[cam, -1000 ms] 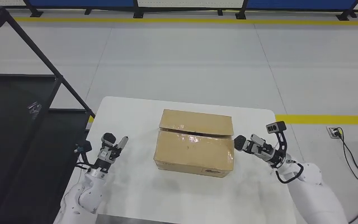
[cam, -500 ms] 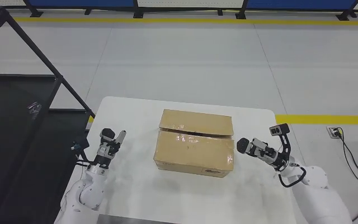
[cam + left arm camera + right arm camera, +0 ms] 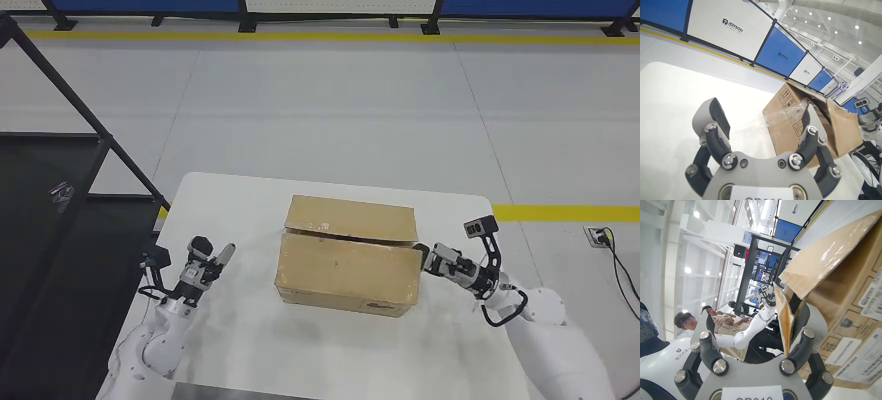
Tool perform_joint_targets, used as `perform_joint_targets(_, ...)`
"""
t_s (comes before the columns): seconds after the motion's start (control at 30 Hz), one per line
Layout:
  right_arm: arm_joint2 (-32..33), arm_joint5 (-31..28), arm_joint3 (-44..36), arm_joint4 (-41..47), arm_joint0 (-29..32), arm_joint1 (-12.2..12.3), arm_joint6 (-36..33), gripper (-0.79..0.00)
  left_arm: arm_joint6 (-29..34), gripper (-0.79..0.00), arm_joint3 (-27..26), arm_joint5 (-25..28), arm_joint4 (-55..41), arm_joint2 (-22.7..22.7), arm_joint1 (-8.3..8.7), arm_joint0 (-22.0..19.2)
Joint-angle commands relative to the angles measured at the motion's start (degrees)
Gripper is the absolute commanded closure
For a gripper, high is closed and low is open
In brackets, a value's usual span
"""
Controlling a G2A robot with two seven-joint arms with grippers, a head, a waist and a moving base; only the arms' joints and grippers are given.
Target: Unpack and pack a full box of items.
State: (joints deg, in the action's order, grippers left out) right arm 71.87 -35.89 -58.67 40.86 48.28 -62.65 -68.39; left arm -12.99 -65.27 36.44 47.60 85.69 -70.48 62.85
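The box (image 3: pixel 347 262) is plain brown cardboard with black printed symbols and white labels on its sides, and the table (image 3: pixel 230 205) is white. The left gripper (image 3: pixel 762 115) and right gripper (image 3: pixel 753 317) are silver-grey with black ribbed pads (image 3: pixel 720 115).

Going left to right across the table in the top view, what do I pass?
left tool → cardboard box → right tool, at the box's right edge
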Motion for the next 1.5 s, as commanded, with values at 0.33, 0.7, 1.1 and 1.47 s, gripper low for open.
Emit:
perform_joint_targets(0.33,4.63,10.66,-12.85,8.04,6.33,1.92,-10.69,-0.785,-0.07,-0.785,1.42,1.13,3.68,-1.66,0.10,-0.88)
perform_joint_targets(0.7,5.46,14.95,-21.31,-1.74,12.07,3.56,-14.98,-0.785,6.64,-0.785,-6.61,13.70,-3.90,-0.38,1.13,3.75)
perform_joint_targets(1.1,-0.79,11.79,-14.65,0.28,7.45,3.55,-11.80,-0.785,14.99,-0.785,-11.69,17.49,2.94,-1.31,2.40,7.89)
perform_joint_targets(1.47,-2.83,9.57,-7.88,6.30,3.30,2.29,-9.56,-0.785,11.43,-0.785,-9.35,15.03,8.66,-3.25,2.45,7.05)
